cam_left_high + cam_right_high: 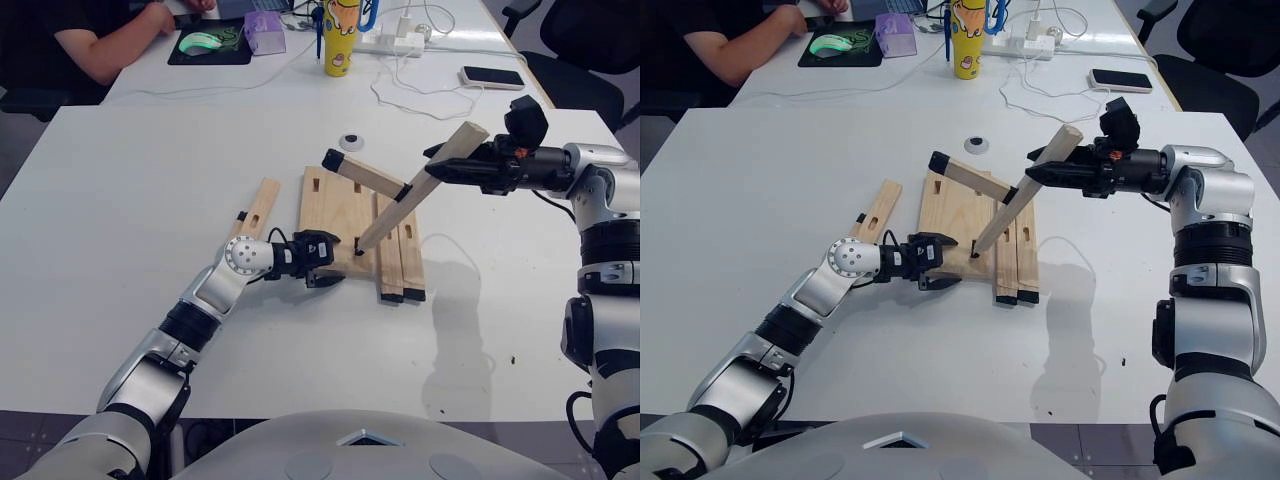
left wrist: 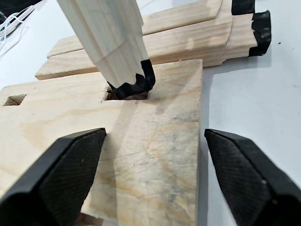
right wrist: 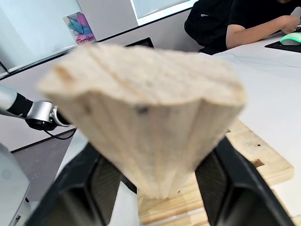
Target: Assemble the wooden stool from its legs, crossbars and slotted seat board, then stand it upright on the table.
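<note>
The right gripper is clamped on the upper part of a wooden leg, with a dark finger pressed on each side. The leg slants down to the seat board, and its black-tipped end sits at a slot near the board's near right corner (whether it is fully seated cannot be told). The left gripper rests at the board's near edge with its jaws wide. The board's corner lies between the fingers, which do not close on it. A black-tipped piece juts from the held leg above the board's far end. Two long pieces lie side by side just beside the board's right edge. A slotted bar lies apart from the board's left edge. A small round object sits beyond the board's far end on the white table.
</note>
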{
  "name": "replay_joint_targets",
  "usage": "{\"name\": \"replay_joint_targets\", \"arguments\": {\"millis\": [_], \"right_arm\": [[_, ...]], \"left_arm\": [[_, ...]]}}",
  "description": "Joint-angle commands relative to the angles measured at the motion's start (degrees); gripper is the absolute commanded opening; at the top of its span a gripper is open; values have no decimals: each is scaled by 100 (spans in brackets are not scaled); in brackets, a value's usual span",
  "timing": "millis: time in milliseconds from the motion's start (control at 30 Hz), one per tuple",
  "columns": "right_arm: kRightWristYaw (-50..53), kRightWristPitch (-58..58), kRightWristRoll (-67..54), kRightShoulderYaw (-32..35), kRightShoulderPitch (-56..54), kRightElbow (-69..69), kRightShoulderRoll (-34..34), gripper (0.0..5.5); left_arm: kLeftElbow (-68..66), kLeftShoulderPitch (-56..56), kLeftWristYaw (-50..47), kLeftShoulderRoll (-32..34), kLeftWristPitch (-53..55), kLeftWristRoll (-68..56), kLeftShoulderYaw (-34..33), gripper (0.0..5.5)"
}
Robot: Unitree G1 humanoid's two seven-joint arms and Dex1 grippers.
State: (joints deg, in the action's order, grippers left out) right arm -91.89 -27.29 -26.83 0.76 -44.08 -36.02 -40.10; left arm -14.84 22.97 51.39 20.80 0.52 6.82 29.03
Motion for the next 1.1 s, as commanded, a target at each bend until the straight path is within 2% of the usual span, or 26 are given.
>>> {"name": "replay_joint_targets", "arguments": {"millis": [33,433,633,900,1100], "right_arm": [[60,365,288,-123,-71,21,55,205],[-30,866,624,-581,-569,63,176,205],[49,858,696,-822,131,937,51,205],[758,498,419,-704,1434,2484,1,204],[1293,550,139,-467,1378,2162,397,204]], "left_arm": [[-207,-232,180,134,328,159,141,389],[-270,-202,159,88,314,201,197,389],[-198,-262,137,70,357,207,233,389],[224,-501,73,101,695,70,122,389],[434,-680,34,94,933,-20,35,389]]}}
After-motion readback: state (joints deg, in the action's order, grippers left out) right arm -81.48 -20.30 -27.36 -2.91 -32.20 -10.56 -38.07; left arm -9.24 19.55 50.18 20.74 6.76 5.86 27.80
